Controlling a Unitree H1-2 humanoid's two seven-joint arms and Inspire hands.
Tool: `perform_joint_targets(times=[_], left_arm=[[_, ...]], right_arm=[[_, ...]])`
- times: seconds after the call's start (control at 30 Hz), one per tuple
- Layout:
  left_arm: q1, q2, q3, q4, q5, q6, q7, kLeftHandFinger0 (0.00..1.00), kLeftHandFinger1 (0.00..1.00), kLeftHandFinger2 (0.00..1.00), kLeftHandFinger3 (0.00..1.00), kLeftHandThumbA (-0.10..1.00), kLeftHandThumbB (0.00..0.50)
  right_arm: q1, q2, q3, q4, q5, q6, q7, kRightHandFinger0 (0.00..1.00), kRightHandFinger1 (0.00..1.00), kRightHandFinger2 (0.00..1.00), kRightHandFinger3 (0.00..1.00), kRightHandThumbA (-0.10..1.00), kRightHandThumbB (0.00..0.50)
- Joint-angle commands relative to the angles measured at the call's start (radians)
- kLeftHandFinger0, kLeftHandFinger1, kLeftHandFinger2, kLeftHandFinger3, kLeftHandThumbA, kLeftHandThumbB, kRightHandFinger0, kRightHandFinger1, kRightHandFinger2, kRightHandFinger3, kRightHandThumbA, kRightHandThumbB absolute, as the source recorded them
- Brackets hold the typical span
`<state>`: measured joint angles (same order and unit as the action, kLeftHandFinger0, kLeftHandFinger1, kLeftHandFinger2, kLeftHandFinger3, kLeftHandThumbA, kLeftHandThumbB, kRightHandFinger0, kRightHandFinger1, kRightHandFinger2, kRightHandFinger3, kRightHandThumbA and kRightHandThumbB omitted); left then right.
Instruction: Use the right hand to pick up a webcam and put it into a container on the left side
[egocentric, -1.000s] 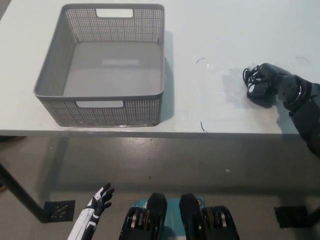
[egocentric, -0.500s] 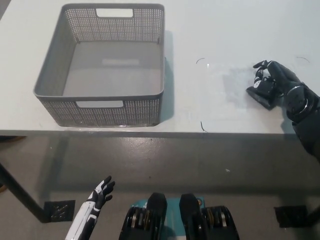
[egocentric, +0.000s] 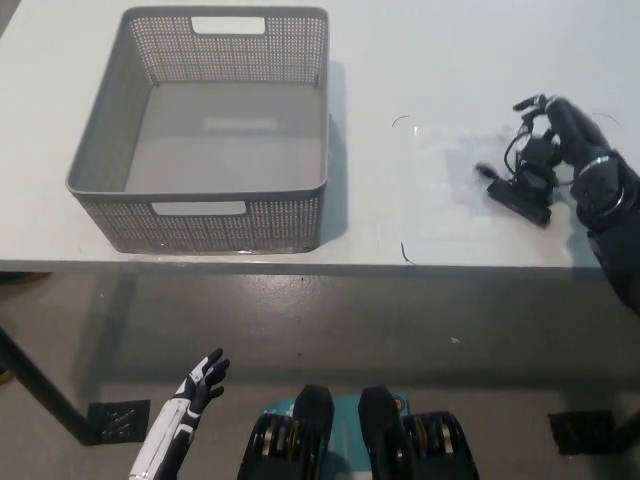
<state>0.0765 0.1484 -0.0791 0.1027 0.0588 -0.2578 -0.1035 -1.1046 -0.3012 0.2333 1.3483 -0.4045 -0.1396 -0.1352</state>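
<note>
Markings: no brand, label or writing can be read on any item; a pale rectangular patch on the container floor is too faint to make out.
Left hand (egocentric: 203, 379): white, low at the picture's lower left, below the surface edge and over the grey floor; fingers spread apart, holding nothing, touching nothing.
Floor fixtures: a dark table leg (egocentric: 35, 392) runs to a black foot plate (egocentric: 117, 420) at lower left; a second black plate (egocentric: 586, 432) sits at lower right.
Surface (egocentric: 420, 60): white, its front edge crossing the picture about midway; a few thin dark curved marks (egocentric: 404, 252) lie on it between the container and the webcam.
Webcam (egocentric: 521, 194): black, at the right of the surface near the front edge, well apart from the container; its long body is tilted, with a thin black cable (egocentric: 512, 153) looping just above it.
Right hand (egocentric: 562, 140): black, entering from the right edge; fingertips standing out above the webcam, at its cable, not closed around its body. Whether the webcam is clear of the surface cannot be told.
Container (egocentric: 212, 130): grey perforated basket with cut-out handles on the near and far walls, standing upright on the left half of the surface; interior bare.
</note>
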Motion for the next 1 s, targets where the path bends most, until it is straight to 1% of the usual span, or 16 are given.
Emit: perform_joint_targets(times=[0.0,0.03,0.1,0.13,0.2,0.27,0.33,0.4,0.47,0.5,0.53,0.6,0.67,0.83,0.93,0.97], left_arm=[[-0.006,0.016,0.003,-0.019,-0.011,-0.012,-0.018,1.0,1.0,1.0,1.0,1.0,0.073],[-0.004,0.016,0.004,-0.021,-0.014,-0.007,-0.018,1.0,1.0,1.0,1.0,1.0,0.084],[-0.004,0.015,0.004,-0.024,-0.016,-0.004,-0.018,1.0,1.0,1.0,1.0,1.0,0.08],[-0.004,0.015,0.003,-0.023,-0.011,-0.006,-0.016,1.0,1.0,1.0,1.0,1.0,0.071],[-0.007,0.014,0.004,-0.021,-0.013,-0.006,-0.015,1.0,1.0,1.0,1.0,1.0,0.069],[-0.01,0.012,0.004,-0.018,-0.016,-0.005,-0.016,1.0,1.0,1.0,1.0,1.0,0.069],[-0.015,0.013,0.002,-0.013,-0.007,-0.01,-0.015,1.0,1.0,1.0,1.0,1.0,0.063],[-0.015,0.014,-0.001,-0.014,0.002,-0.013,-0.012,1.0,1.0,1.0,1.0,1.0,0.069],[-0.012,0.016,-0.001,-0.012,0.002,-0.017,-0.014,1.0,1.0,1.0,1.0,1.0,0.079],[-0.009,0.016,0.0,-0.014,-0.003,-0.015,-0.016,1.0,1.0,1.0,1.0,1.0,0.088],[-0.008,0.017,0.0,-0.015,-0.006,-0.015,-0.017,1.0,1.0,1.0,1.0,1.0,0.088],[-0.009,0.018,0.002,-0.018,-0.006,-0.012,-0.017,1.0,1.0,1.0,1.0,1.0,0.087],[-0.014,0.019,0.003,-0.018,-0.008,-0.01,-0.018,1.0,1.0,1.0,1.0,1.0,0.088],[-0.009,0.021,0.001,-0.022,-0.002,-0.008,-0.016,1.0,1.0,1.0,1.0,1.0,0.087],[-0.004,0.019,0.006,-0.022,-0.021,-0.006,-0.02,1.0,1.0,1.0,1.0,1.0,0.104],[0.0,0.019,0.007,-0.025,-0.029,-0.004,-0.023,1.0,1.0,1.0,1.0,1.0,0.099]], right_arm=[[-0.096,-0.035,-0.026,-0.053,0.03,-0.046,-0.068,0.0,0.35,0.75,0.76,-0.1,0.173],[-0.101,-0.036,-0.034,-0.06,0.036,-0.04,-0.067,0.0,0.34,0.75,0.77,-0.1,0.172],[-0.111,-0.039,-0.047,-0.07,0.044,-0.034,-0.06,0.0,0.34,0.75,0.76,-0.1,0.168],[-0.121,-0.043,-0.061,-0.085,0.054,-0.049,-0.062,0.0,0.32,0.74,0.74,-0.1,0.172],[-0.141,-0.044,-0.071,-0.099,0.053,-0.034,-0.067,0.0,0.32,0.75,0.74,-0.1,0.167],[-0.161,-0.047,-0.092,-0.123,0.073,-0.032,-0.044,0.0,0.37,0.82,0.81,-0.1,0.158],[-0.17,-0.051,-0.087,-0.145,0.06,-0.04,-0.054,0.0,0.39,0.83,0.84,-0.1,0.17],[-0.171,-0.049,-0.081,-0.163,0.053,-0.034,-0.06,0.0,0.4,0.82,0.83,-0.1,0.162],[-0.167,-0.043,-0.084,-0.179,0.057,-0.03,-0.057,0.01,0.41,0.81,0.83,-0.1,0.185],[-0.164,-0.039,-0.084,-0.194,0.058,-0.025,-0.056,0.0,0.41,0.8,0.82,-0.1,0.207],[-0.162,-0.037,-0.084,-0.21,0.057,-0.015,-0.054,0.0,0.4,0.79,0.82,-0.1,0.204],[-0.162,-0.034,-0.087,-0.226,0.059,-0.005,-0.053,0.0,0.4,0.77,0.8,-0.1,0.218],[-0.165,-0.034,-0.087,-0.245,0.059,-0.008,-0.049,0.0,0.39,0.77,0.79,-0.1,0.199],[-0.156,-0.035,-0.088,-0.293,0.061,0.015,-0.024,0.0,0.41,0.81,0.81,-0.1,0.192],[-0.156,-0.033,-0.093,-0.297,0.063,-0.001,-0.04,0.0,0.4,0.8,0.8,-0.1,0.198],[-0.166,-0.032,-0.095,-0.31,0.061,0.01,-0.044,0.0,0.38,0.79,0.79,-0.1,0.188]])
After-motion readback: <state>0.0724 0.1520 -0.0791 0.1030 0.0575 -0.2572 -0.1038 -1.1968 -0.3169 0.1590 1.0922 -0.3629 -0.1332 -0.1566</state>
